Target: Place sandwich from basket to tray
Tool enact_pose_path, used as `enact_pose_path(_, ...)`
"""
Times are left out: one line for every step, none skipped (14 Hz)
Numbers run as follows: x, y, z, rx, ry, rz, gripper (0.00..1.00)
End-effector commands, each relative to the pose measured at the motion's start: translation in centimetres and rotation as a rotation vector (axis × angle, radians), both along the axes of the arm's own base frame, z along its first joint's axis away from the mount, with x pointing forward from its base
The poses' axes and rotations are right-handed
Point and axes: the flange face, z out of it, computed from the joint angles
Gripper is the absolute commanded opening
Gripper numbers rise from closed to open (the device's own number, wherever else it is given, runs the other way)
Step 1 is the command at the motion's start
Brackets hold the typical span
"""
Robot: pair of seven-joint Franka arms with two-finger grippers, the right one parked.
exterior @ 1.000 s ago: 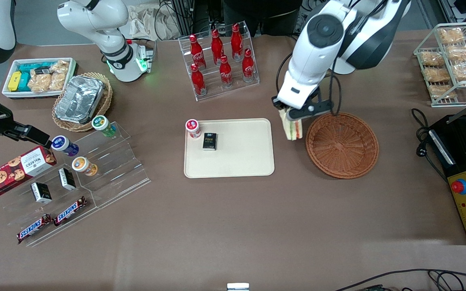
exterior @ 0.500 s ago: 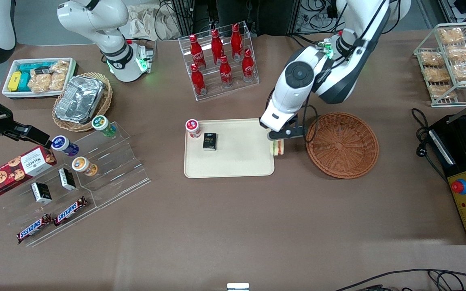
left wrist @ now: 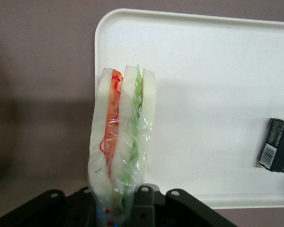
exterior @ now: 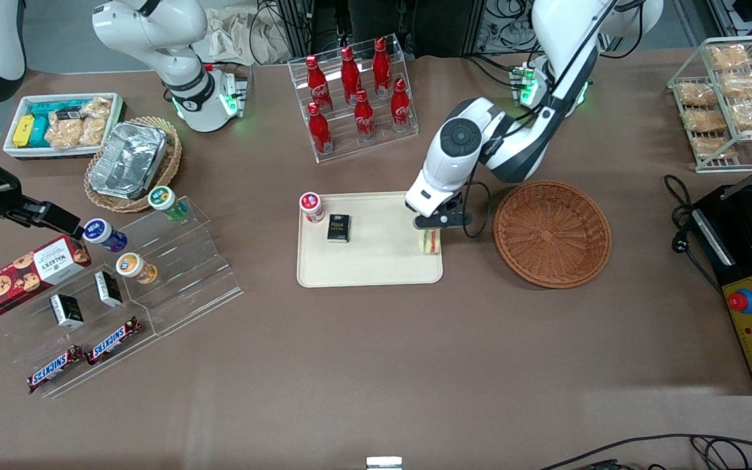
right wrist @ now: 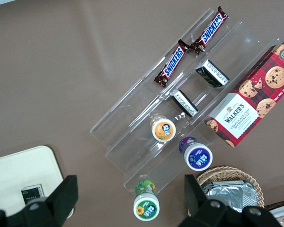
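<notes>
High front view downward over the table; wrist views close (both sharing the tray (exterior: pixel 369 261)).

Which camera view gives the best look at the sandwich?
The left wrist view: the sandwich is large in it, wrapped, with orange and green layers visible, gripped by the end effector over the tray edge. The front view shows it only small under the arm. The right wrist view does not show it.

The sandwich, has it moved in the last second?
Yes. Held in the gripper, the sandwich went from the basket rim to above the tray edge nearest the basket.
</notes>
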Motion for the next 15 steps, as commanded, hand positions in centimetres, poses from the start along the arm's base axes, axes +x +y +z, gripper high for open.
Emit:
enact_pose_path(-0.4,-1.1,-1.8,0.017,-0.021,-0.006,0.00)
enact_pose_path(-0.4,-1.1,-2.3,0.025,-0.025,-0.011,0.00)
enact_pose_path(-0.2,-0.9,-2.6,0.025,-0.033,-0.010,0.00)
enact_pose_path(-0.1,-0.9,-2.8,0.023,-0.035,-0.007,0.00)
enact_pose_path(-0.3,-1.0,-3.3,0.027,-0.027,-0.012,0.00)
enact_pose_path(-0.4,-1.1,-3.5,0.025,-0.027,-0.013,0.00)
enact_pose_path(-0.4,-1.1,-3.6,0.026,-0.026,-0.016,0.00)
enact_pose_path(-0.4,-1.0,-3.8,0.027,-0.025,-0.020,0.37)
enact_pose_path(-0.5,-1.1,-3.9,0.035,-0.034,-0.040,0.99)
enact_pose_path(-0.5,-1.2,-4.1,0.046,-0.045,-0.060,1.00)
enact_pose_path(-0.3,-1.4,-4.0,0.046,-0.054,-0.069,1.00)
enact_pose_path(-0.2,-1.5,-3.6,0.044,-0.062,-0.072,1.00)
enact_pose_path(0.3,-1.5,-2.5,0.039,-0.078,-0.066,1.00)
enact_pose_path(1.1,-1.0,-0.4,0.033,-0.110,-0.046,1.00)
enact_pose_path(1.7,-0.5,2.5,0.031,-0.146,-0.016,1.00)
